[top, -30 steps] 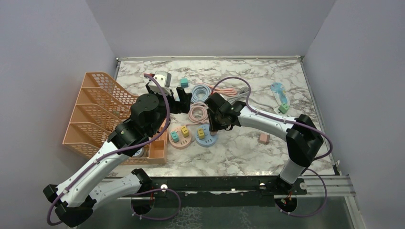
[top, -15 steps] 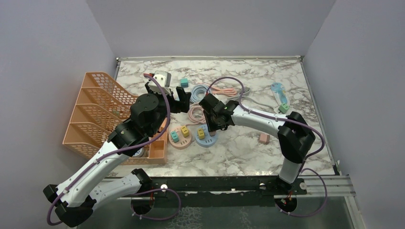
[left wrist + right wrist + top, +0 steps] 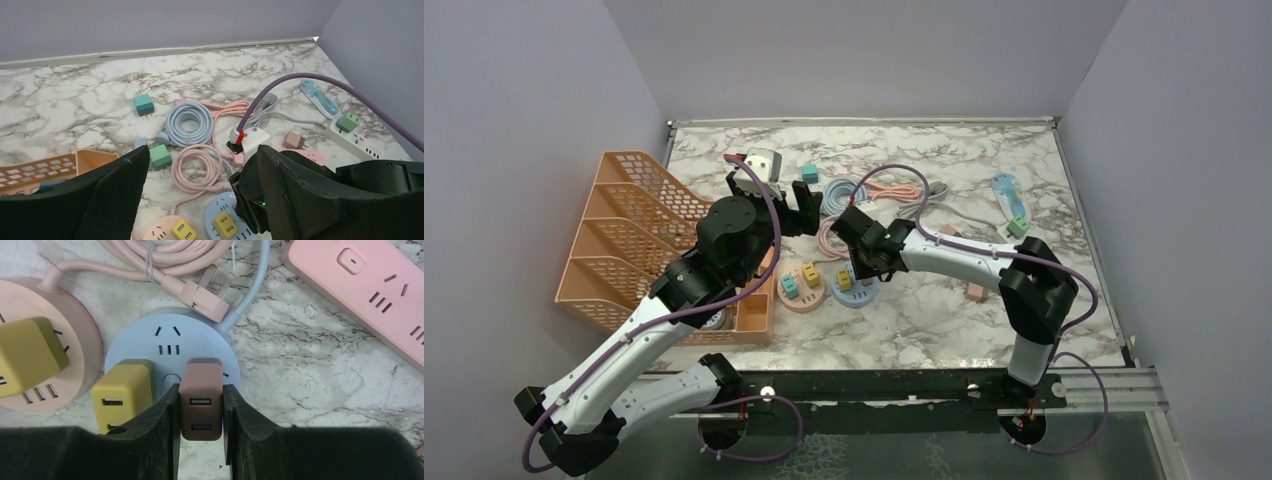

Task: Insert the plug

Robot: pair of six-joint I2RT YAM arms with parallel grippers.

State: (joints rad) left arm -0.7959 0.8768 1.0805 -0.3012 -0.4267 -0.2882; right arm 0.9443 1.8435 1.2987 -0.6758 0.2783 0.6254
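Note:
My right gripper [image 3: 201, 388] is shut on a brown two-port USB plug [image 3: 201, 410]. It holds the plug upright over the round blue power strip [image 3: 145, 337], right of a yellow plug [image 3: 122, 390] seated in that strip. I cannot tell whether the brown plug's prongs are in a socket. In the top view the right gripper [image 3: 861, 262] hangs over the blue strip [image 3: 864, 293]. My left gripper [image 3: 200, 200] is open and empty, raised above the cable coils behind the strips [image 3: 796, 208].
A round pink strip [image 3: 80, 320] with a yellow plug [image 3: 30, 357] lies left of the blue one. A long pink strip [image 3: 365, 295] lies to the right. Pink [image 3: 195, 170] and blue [image 3: 189, 116] cable coils lie behind. An orange file rack [image 3: 624, 230] stands at the left.
My right arm has come down a little, keeping the brown plug over the blue round strip. The left arm has not moved.

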